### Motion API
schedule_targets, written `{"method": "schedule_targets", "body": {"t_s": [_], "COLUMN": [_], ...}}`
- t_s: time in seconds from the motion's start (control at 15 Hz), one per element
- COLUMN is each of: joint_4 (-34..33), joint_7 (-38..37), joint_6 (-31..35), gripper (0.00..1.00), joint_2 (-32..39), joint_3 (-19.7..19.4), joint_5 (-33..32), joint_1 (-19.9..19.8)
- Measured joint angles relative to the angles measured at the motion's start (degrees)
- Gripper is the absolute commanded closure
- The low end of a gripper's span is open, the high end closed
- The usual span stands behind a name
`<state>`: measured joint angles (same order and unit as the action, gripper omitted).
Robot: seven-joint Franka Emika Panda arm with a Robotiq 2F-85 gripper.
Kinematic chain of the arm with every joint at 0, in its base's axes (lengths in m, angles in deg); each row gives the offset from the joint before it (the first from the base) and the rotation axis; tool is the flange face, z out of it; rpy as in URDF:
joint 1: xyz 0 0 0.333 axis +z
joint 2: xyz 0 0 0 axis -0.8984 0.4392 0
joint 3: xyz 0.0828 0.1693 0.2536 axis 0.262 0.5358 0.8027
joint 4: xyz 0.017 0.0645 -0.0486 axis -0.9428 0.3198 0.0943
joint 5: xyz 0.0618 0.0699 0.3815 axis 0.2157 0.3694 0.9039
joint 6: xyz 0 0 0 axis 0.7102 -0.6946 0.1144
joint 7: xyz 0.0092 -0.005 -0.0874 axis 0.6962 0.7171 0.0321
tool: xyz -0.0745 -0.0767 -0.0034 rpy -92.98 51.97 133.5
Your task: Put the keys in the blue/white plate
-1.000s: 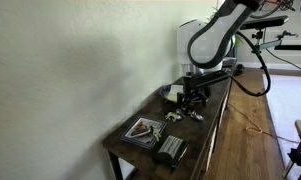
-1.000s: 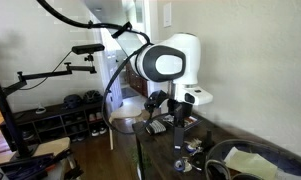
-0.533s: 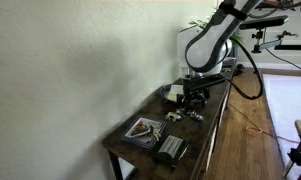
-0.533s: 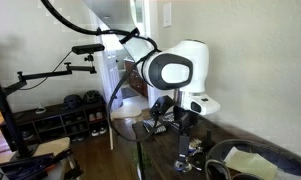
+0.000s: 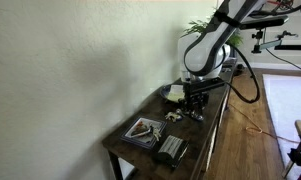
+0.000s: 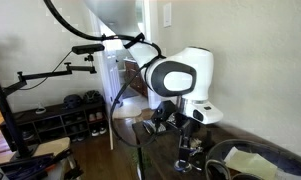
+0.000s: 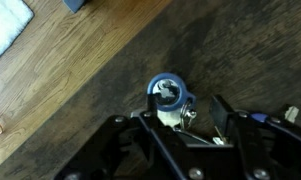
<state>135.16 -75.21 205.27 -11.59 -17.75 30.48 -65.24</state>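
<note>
Silvery-grey keys (image 7: 171, 100) lie low-centre in the wrist view, flat on the table (image 7: 252, 48), splayed and glinting, with a round blue cap or fob (image 7: 168, 87) at the top of the bunch. Gripper (image 7: 182, 122) enters from the bottom edge. Its black jaws stand apart on either side of the bunch, with a gap visible only on the right side. Jaws partway open, nothing held; cannot tell whether either pad touches metal. Table surface: dark brown wood, matt, with the grain running diagonally. Upper left of the wrist view: lighter wood plank floor (image 7: 75, 50), striped grain, and in the corner a pale soft-looking mat (image 7: 4, 24). In an exterior view the gripper (image 5: 195, 103) is low over the far end of the long narrow table (image 5: 198, 135), right of frame centre; the keys are just a small silvery glint beneath it. Blue/white plate (image 5: 141, 130) sits lower left of the gripper, well apart from it, towards the near end: square, flat, dark rim, pale patterned centre, something small visible on it. Just below and right of the plate: a dark ribbed block (image 5: 171, 150). In an exterior view the gripper (image 6: 184, 155) hangs straight down from a glossy white rounded joint housing (image 6: 182, 75), tips at the tabletop; a round dark dish holding pale-yellow paper (image 6: 252, 160) occupies the lower right corner.
</note>
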Motion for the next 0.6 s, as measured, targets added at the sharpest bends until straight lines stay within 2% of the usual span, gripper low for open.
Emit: {"method": "schedule_targets", "body": {"t_s": [0.2, 0.47, 0.6], "joint_4": [-0.06, -0.26, -0.26], "joint_7": [0.69, 1.35, 1.50], "joint_6": [0.27, 1.06, 1.36], "gripper": [0.93, 1.00, 0.97], "joint_2": [0.10, 0.11, 0.12], "joint_3": [0.00, 0.00, 0.00], "joint_5": [0.27, 0.31, 0.31], "joint_1": [-0.23, -0.25, -0.25]}}
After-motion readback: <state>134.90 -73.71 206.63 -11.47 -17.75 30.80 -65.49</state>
